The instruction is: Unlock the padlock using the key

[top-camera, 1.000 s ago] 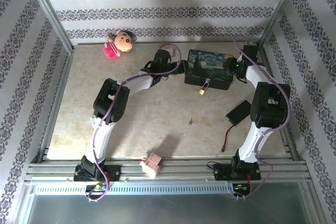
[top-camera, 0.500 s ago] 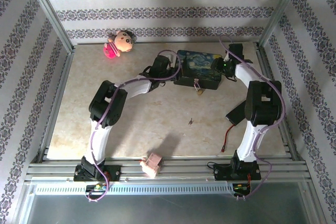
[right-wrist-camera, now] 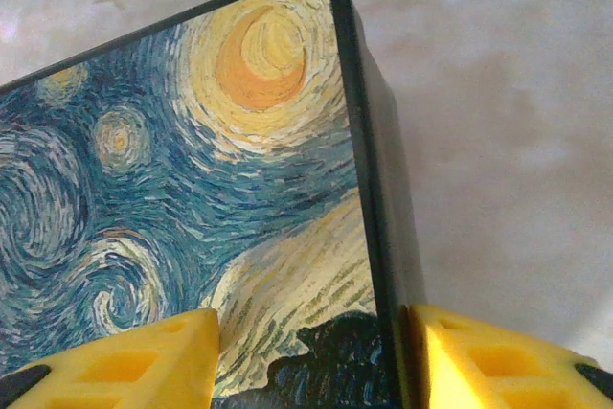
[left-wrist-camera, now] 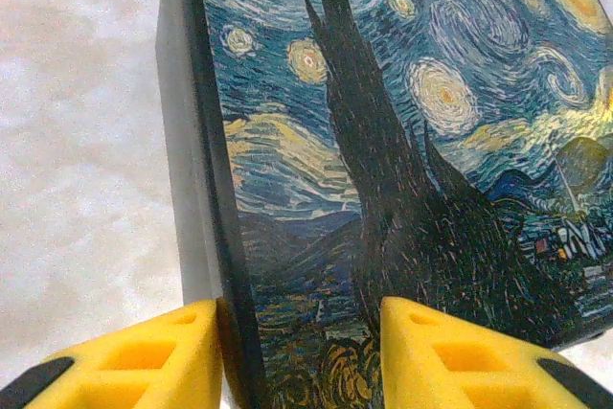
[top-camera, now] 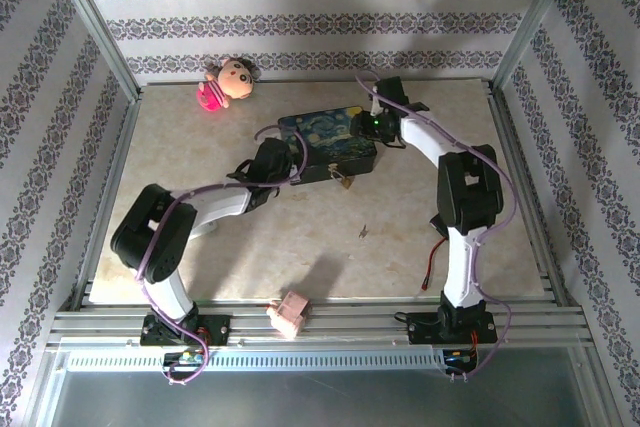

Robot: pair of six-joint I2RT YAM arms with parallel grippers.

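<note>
Since unlocking wants it held steady, the box [top-camera: 325, 132] is clamped at its left end by my left gripper [left-wrist-camera: 297, 352] and at its right end by my right gripper [right-wrist-camera: 311, 356], leaving the padlock [top-camera: 343, 180] hanging unobstructed on the front wall between them.

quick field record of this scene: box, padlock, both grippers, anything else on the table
box: dark-blue starry-night box, far half of the table, lying at an angle
padlock: small brass padlock, at the box's near side
left gripper: left gripper straddles the box's left end, between dark side wall and painted lid; firm grip unclear
right gripper: right gripper straddles a rounded corner at the box's right end; firm grip unclear
other: doll at the far left; pink block at the near edge
</note>
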